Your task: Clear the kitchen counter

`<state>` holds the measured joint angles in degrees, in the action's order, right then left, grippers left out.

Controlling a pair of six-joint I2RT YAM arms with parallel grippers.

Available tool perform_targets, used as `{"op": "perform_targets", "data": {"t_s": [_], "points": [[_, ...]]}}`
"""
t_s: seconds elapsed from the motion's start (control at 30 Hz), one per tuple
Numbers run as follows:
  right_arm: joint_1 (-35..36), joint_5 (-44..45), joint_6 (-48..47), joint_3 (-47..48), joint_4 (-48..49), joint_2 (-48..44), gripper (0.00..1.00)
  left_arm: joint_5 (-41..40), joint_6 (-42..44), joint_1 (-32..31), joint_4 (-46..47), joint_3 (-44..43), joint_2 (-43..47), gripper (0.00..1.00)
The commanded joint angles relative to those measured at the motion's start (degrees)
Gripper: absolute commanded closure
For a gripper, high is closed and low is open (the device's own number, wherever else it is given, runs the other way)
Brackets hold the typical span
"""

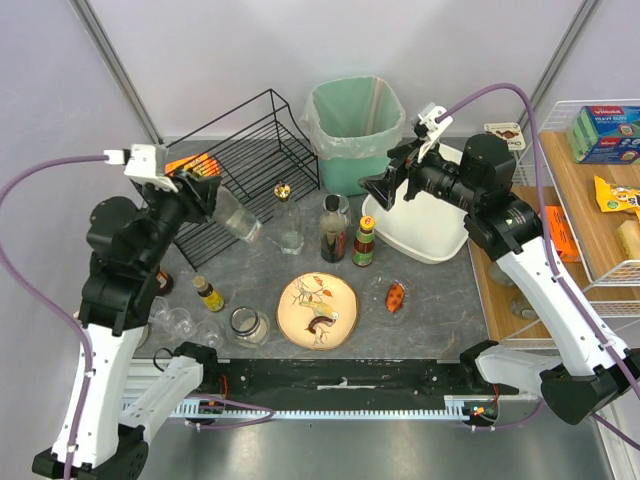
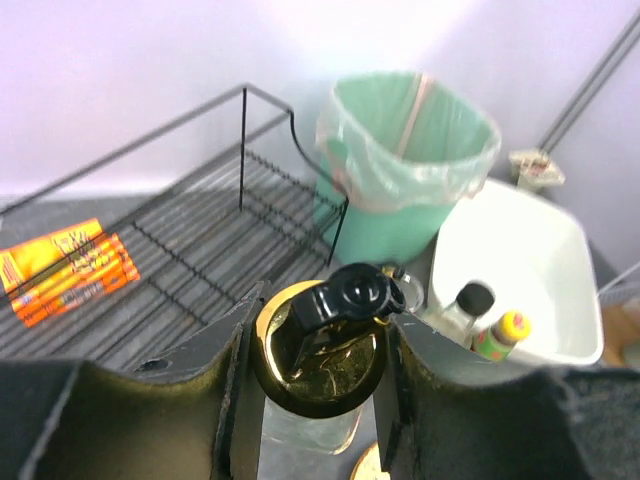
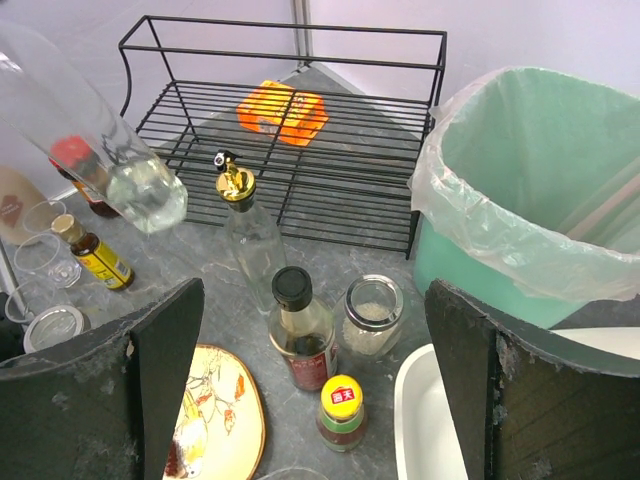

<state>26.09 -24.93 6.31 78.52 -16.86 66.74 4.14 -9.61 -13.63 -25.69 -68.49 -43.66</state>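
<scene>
Kitchen counter (image 1: 430, 290), the wide flat dark grey worktop with a mottled stone pattern, lies in front of both arm bases. It runs from the black wire rack (image 1: 250, 150) at far left to the white plastic basin (image 1: 430, 230) at right.

Left gripper (image 1: 208, 193): closed on a clear glass bottle (image 1: 236, 215), held tilted and off the counter just in front of the rack. From the left wrist camera I see the two black fingers (image 2: 225, 400) close on either side of clear glass. A gold ring and a black knob show between them. I cannot tell whether those belong to the held bottle or are seen through it.

Right gripper (image 1: 385, 190): jaws spread wide, nothing between them, touching nothing. It hangs between the pale green waste bin with a clear liner (image 1: 355, 120) and the basin.

Standing on the counter, middle row, near one another:
- a tall clear bottle with a gold pourer (image 1: 287, 220)
- a dark sauce bottle with a black cap (image 1: 333, 232)
- a small bottle with a yellow cap and green label (image 1: 363, 245)

Nearer the arms:
- a round wooden plate with a bird design (image 1: 318, 310)
- a small clear dish holding an orange-red piece (image 1: 395, 297), just right of the plate
- a squat glass jar (image 1: 248, 325), just left of the plate
- a small amber bottle with a yellow label (image 1: 208, 293), farther left

An orange packet (image 1: 190, 160) lies in the rack.
</scene>
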Motion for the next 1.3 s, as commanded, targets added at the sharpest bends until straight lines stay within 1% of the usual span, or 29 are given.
{"op": "perform_targets", "data": {"t_s": [0.0,0.1,0.17,0.3,0.4,0.53,0.63,0.77,0.9,1.07,1.27], "points": [[0.2,2.1,-1.3,2.9,1.0,-0.1,0.02,-5.4,-5.2,0.1,4.9,-10.2,-2.6,0.98],[0.2,3.5,-1.3,3.7,1.1,0.1,0.02,-12.6,-7.3,0.1,3.8,-16.7,-6.2,0.98],[0.2,4.2,-1.2,4.2,1.0,0.4,0.02,-19.1,-9.5,0.1,2.8,-21.3,-9.6,0.98],[0.2,5.8,-1.1,4.7,1.0,0.9,0.02,-28.3,-10.5,0.2,-3.0,-34.1,-20.1,0.98],[0.2,6.9,-1.6,4.5,0.7,1.0,0.02,-34.0,-9.2,0.1,-5.1,-41.8,-26.5,0.98],[0.2,8.4,-2.2,5.0,0.8,1.4,0.02,-44.4,-5.6,0.2,-5.1,-49.2,-33.3,0.98],[0.2,8.8,-2.3,5.4,0.8,2.3,0.02,-48.3,-2.6,0.9,-4.0,-53.0,-37.2,0.99],[0.2,9.1,-2.4,5.7,0.9,3.3,0.02,-50.1,-1.3,2.8,-4.6,-58.8,-41.7,0.98],[0.2,8.6,-1.6,5.4,1.7,4.0,0.02,-50.1,-1.4,5.8,-5.0,-61.5,-44.3,0.98],[0.2,8.3,-1.6,5.5,2.3,5.1,0.02,-48.4,-5.6,10.9,-7.3,-61.1,-45.7,0.98],[0.1,7.8,-1.3,5.9,2.5,6.4,0.02,-45.7,-10.2,17.2,-7.5,-56.7,-45.6,0.98]]}}
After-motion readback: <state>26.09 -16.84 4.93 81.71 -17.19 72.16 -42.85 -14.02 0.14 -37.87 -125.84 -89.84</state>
